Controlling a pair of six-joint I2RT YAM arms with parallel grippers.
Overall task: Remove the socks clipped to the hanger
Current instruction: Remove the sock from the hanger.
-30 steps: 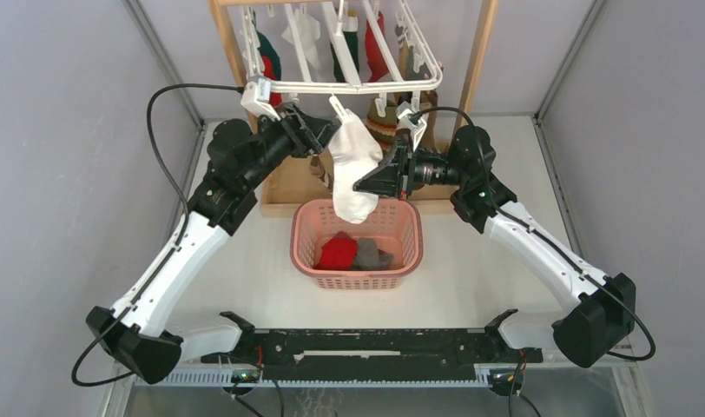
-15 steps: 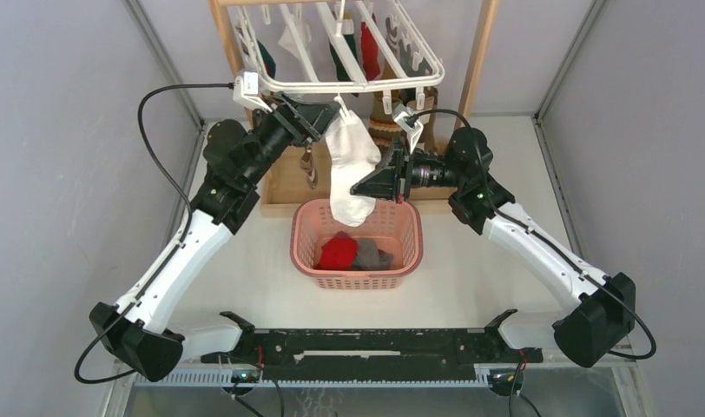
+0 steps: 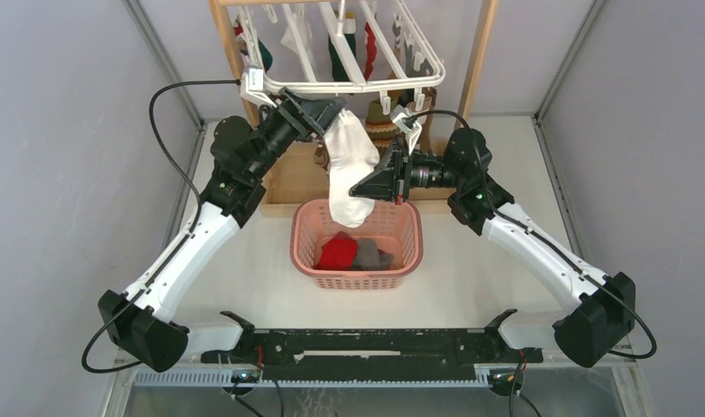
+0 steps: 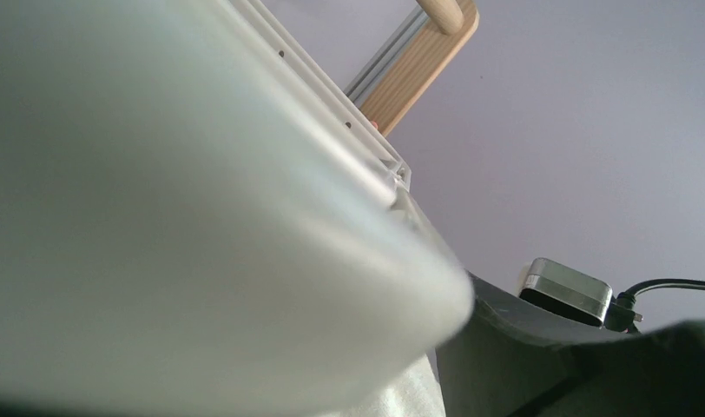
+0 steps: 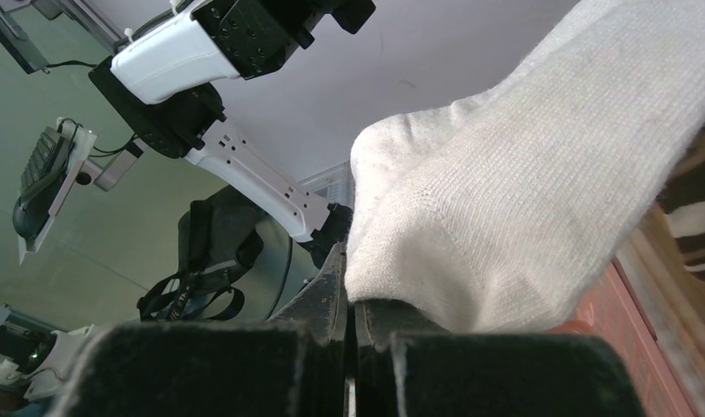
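**A:** What stands around the work?

**B:** A light wooden rack [image 3: 481,52] with a round top bar rises at the back of the pale table [image 3: 453,278]. The white plastic drying hanger [image 3: 366,86], a rectangular frame with crossbars and small dangling clips, hangs tilted from it. Below sits a pink plastic lattice basket [image 3: 356,280]. A crumpled red sock [image 3: 337,252] and a crumpled grey sock [image 3: 372,256] lie side by side inside. Grey walls close in on both sides.

**A:** And the sock in hand?

**B:** A white knit sock [image 3: 349,161] hangs from the hanger's near bar, its toe over the basket's far rim. The right wrist view shows its fine ribbed weave, slightly fuzzy. Further back on the frame hang a dark green clipped sock [image 3: 339,56] and a red clipped sock [image 3: 370,54]. A brown-striped sock [image 3: 382,129] dangles under the near bar, just behind the white one.

**A:** The grippers?

**B:** The right gripper [image 3: 359,188] has its black fingers pressed together on the white sock's lower part, with the fabric pinched between them. The left gripper [image 3: 323,111] sits at the sock's top, right under the near bar. I can't tell whether its jaws are wide or narrow. A blurred white mass fills most of its wrist camera, and past it are the frame's holed edge and the rack's rounded wooden end.

**A:** Any writing?

**B:** Nothing sharp enough to read.
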